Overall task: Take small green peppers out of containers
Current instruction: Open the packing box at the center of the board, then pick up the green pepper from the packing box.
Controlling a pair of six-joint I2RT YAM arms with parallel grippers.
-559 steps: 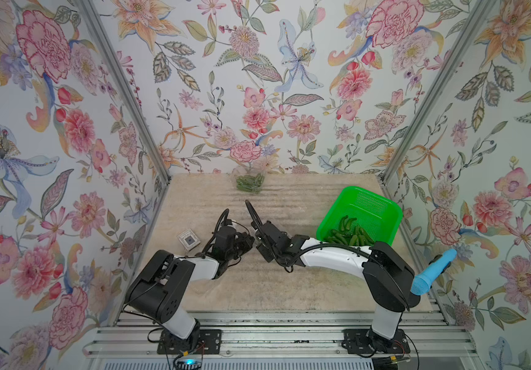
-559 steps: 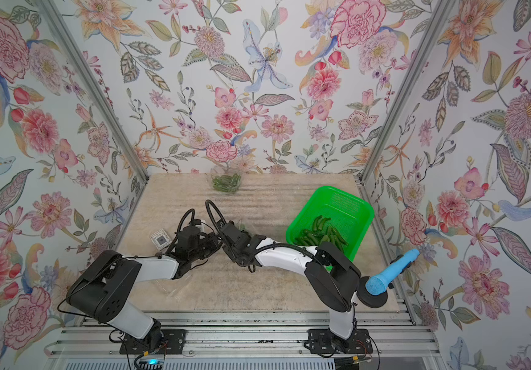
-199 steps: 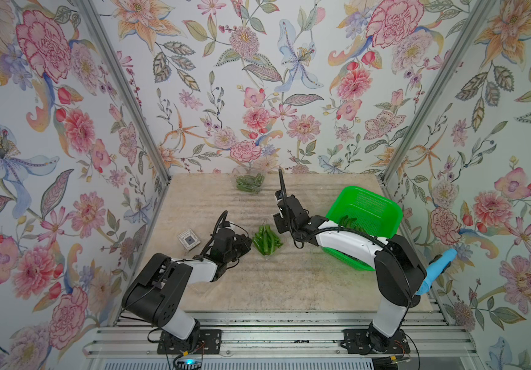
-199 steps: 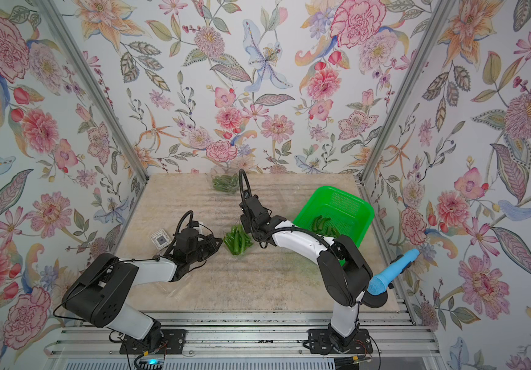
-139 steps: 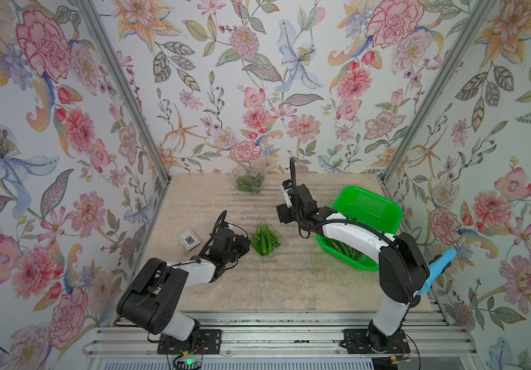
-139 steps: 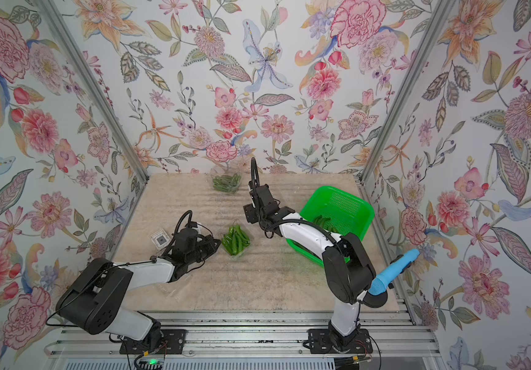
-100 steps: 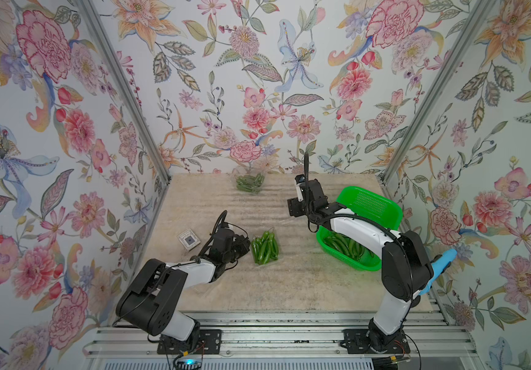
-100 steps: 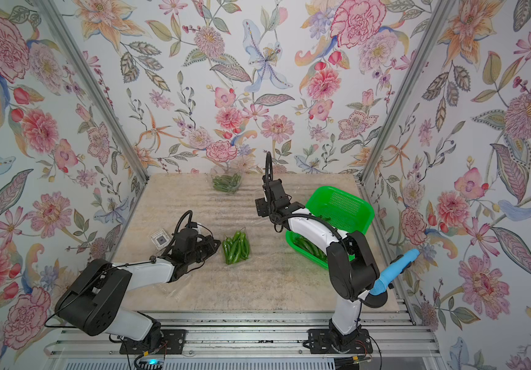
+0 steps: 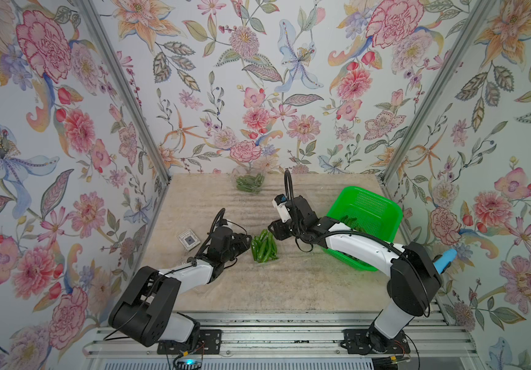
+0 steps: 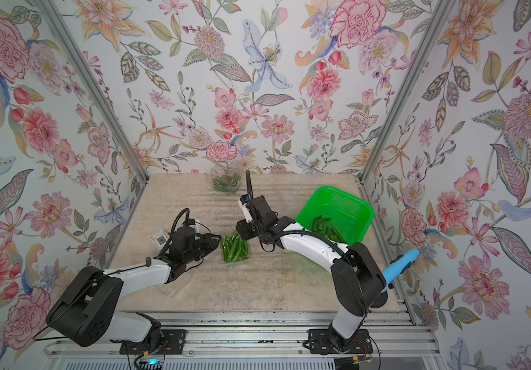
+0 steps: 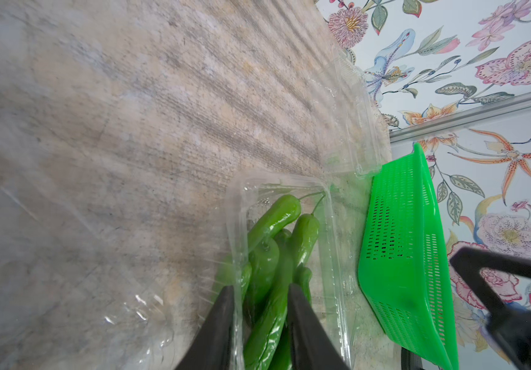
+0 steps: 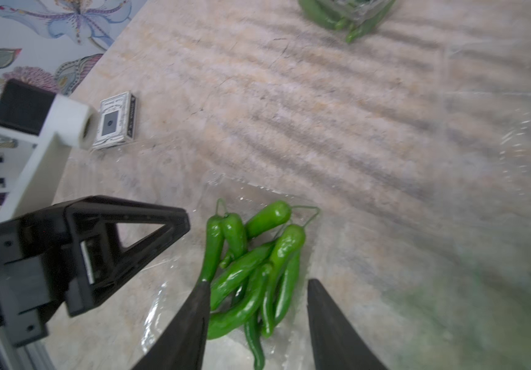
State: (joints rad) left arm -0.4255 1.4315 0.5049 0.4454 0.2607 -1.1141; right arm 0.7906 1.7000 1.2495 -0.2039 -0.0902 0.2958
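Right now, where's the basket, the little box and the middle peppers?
basket (image 9: 373, 208): a top view, far wall.
little box (image 12: 115, 120): right wrist view, top face.
middle peppers (image 10: 233, 246): a top view, pile's centre.

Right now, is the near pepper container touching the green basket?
Apart. Both top views show bare table between the container and the green basket; the left wrist view agrees.

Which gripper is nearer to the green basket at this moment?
Right. The right gripper hangs on the basket's side of the pile of peppers, close to the green basket. The left gripper is beyond the peppers, on the side away from the basket.
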